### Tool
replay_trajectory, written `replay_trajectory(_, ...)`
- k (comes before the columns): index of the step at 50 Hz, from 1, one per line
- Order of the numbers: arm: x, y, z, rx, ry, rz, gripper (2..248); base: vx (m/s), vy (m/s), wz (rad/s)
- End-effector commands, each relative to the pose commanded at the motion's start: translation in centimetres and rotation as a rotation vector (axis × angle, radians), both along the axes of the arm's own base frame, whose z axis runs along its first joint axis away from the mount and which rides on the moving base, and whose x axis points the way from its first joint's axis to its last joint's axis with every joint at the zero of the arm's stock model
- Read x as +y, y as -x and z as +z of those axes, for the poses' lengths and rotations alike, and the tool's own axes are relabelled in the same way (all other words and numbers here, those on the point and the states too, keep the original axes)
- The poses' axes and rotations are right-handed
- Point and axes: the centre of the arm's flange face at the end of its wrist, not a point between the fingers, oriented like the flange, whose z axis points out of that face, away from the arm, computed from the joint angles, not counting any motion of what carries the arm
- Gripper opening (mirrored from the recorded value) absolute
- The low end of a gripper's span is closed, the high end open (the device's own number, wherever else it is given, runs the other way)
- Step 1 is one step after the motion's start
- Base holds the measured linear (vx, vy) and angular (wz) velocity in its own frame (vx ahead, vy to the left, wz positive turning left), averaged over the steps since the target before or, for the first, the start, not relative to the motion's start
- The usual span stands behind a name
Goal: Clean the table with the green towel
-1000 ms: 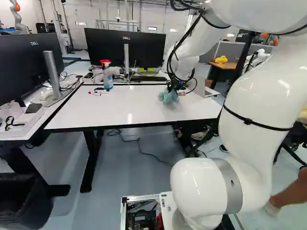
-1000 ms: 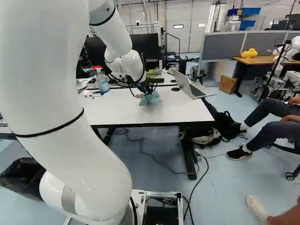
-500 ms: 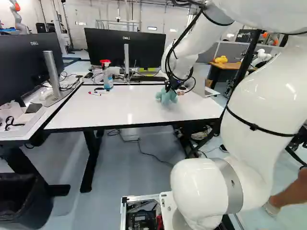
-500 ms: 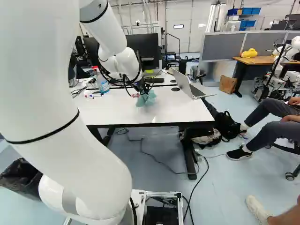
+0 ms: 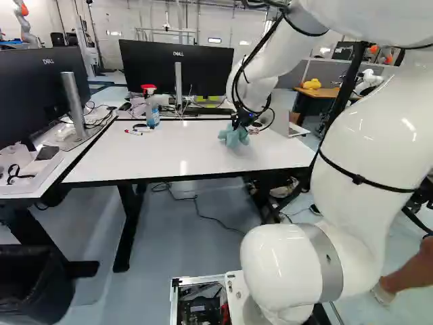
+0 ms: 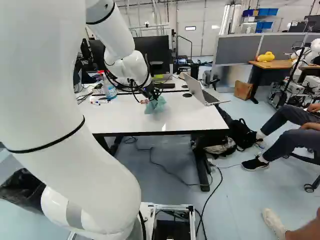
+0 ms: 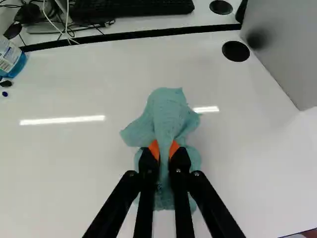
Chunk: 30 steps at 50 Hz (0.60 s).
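We pinch towel [image 7: 166, 111] mid-bunch in gripper [image 7: 164, 154], likely so loose folds can wipe inside table [image 5: 149, 159] right edge.

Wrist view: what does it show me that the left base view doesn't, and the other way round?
Only the wrist view: the orange pads of the tool, pinching the green towel from two sides.

Only the left base view: the spray bottle's red trigger, the upright black screen behind the keyboard, and the black bin on the floor.

Both: the green towel, the tool, the white tabletop, the spray bottle's lower part, the keyboard and part of the laptop.
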Motion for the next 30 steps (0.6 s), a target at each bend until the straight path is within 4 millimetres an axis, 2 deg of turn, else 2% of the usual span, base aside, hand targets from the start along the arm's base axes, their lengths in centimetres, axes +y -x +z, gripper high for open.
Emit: replay_trajectory(30, 5.0, -2.0, 0.0, -0.004, 0.000, 0.099, 40, 0.000, 0.000, 0.000)
